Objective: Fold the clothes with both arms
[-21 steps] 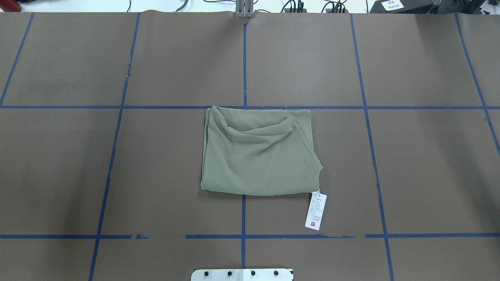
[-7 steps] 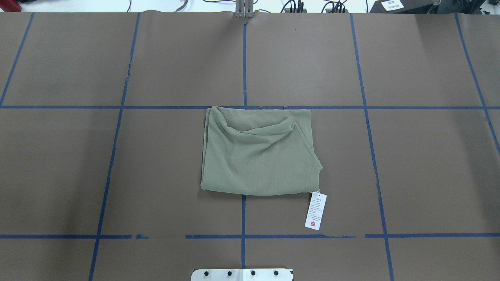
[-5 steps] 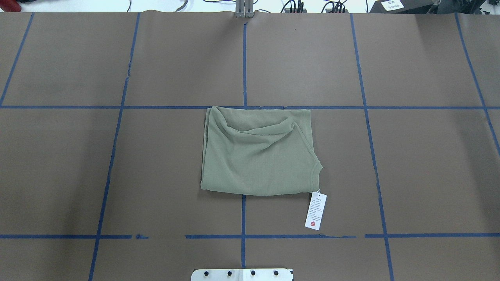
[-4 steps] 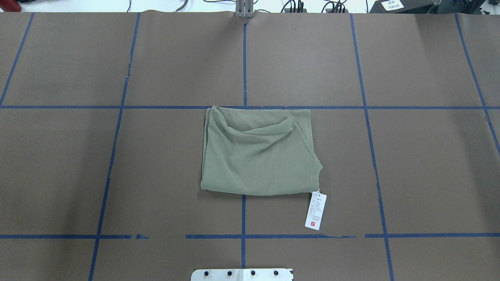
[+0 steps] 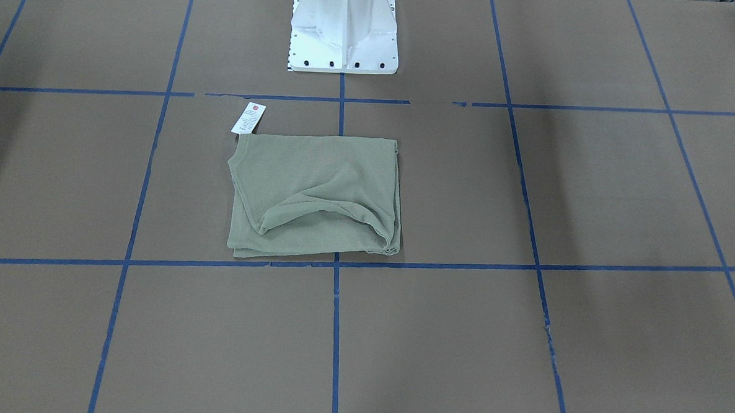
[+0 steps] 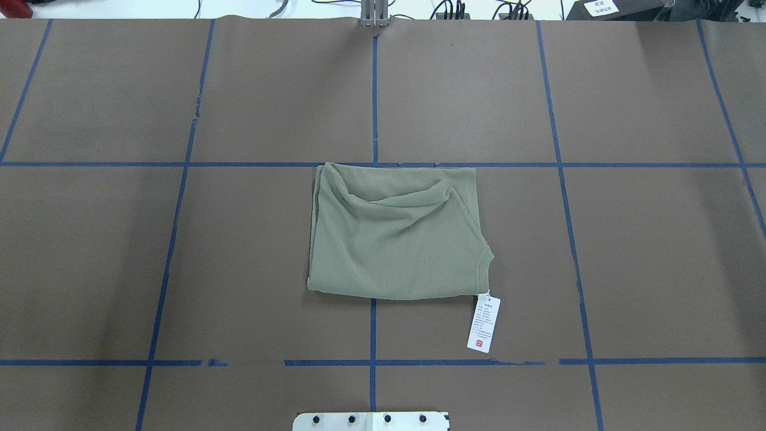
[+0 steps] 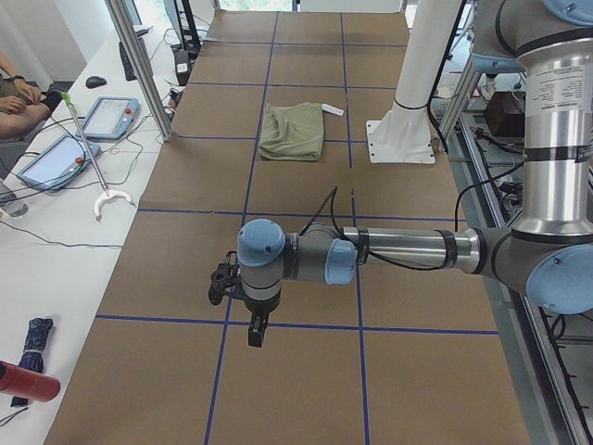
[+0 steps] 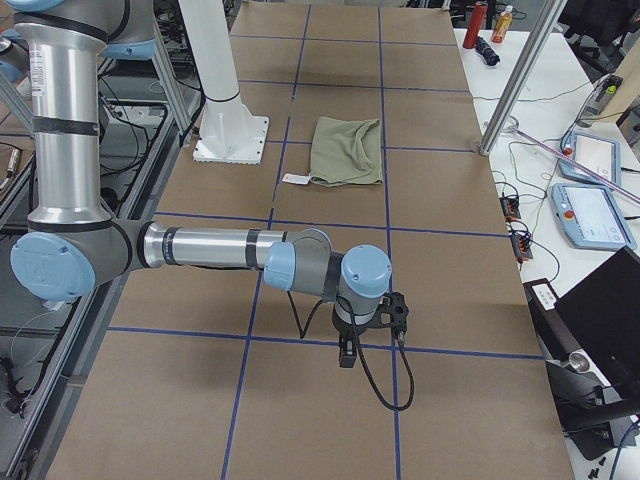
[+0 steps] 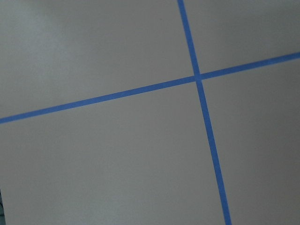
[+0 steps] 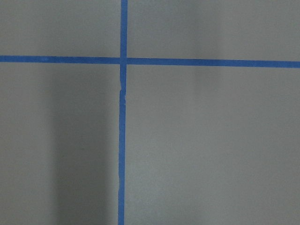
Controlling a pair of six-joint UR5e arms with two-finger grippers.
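Observation:
The sage-green shirt (image 6: 395,239) lies folded into a rough rectangle at the table's middle, just in front of the pedestal; it also shows in the front view (image 5: 315,195). Its white hang tag (image 6: 484,324) with a red mark sticks out at the near right corner. My left gripper (image 7: 255,329) hangs over bare table far to the left of the shirt. My right gripper (image 8: 347,352) hangs over bare table far to the right. I cannot tell whether either is open or shut. Both wrist views show only brown paper and blue tape.
The brown table cover (image 6: 179,90) carries a grid of blue tape lines (image 6: 374,90). The white pedestal base (image 5: 344,25) stands at the robot's edge. Side tables hold tablets (image 7: 111,116) and metal posts (image 8: 515,90). An operator's arms (image 7: 18,93) rest at the far side.

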